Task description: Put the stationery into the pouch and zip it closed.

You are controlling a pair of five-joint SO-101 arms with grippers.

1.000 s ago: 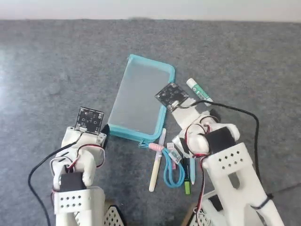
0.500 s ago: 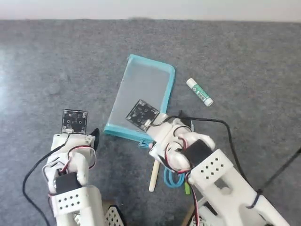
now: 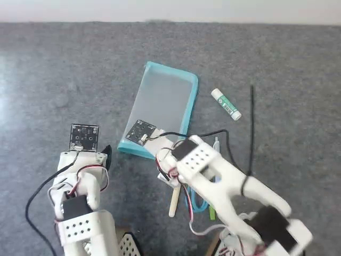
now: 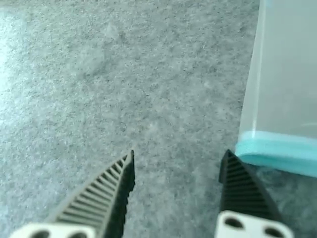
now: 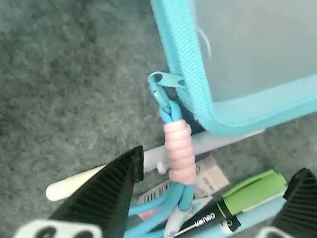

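the task looks to be at its very start, because nothing is inside the pouch (image 3: 165, 101): it lies flat on the grey mat (image 3: 64, 69) and its clear side shows no item in it. the white pen (image 3: 174, 202), the green highlighter (image 5: 252, 188) and the blue cord (image 5: 158, 203) lie in a small heap on the mat just beside the pouch's near corner, and the glue stick (image 3: 226, 104) lies alone, apart on the pouch's other side. the right gripper (image 5: 221, 161) hangs with jaws wide apart and empty over the zip pull (image 5: 166, 91) and its pink charm (image 5: 178, 148). i judge that opening the zip is the step in hand (whether the zip is open i cannot tell). the left gripper (image 4: 178, 157) is also spread and empty, over bare mat beside the pouch's corner. all the filling and the closing are left to do.
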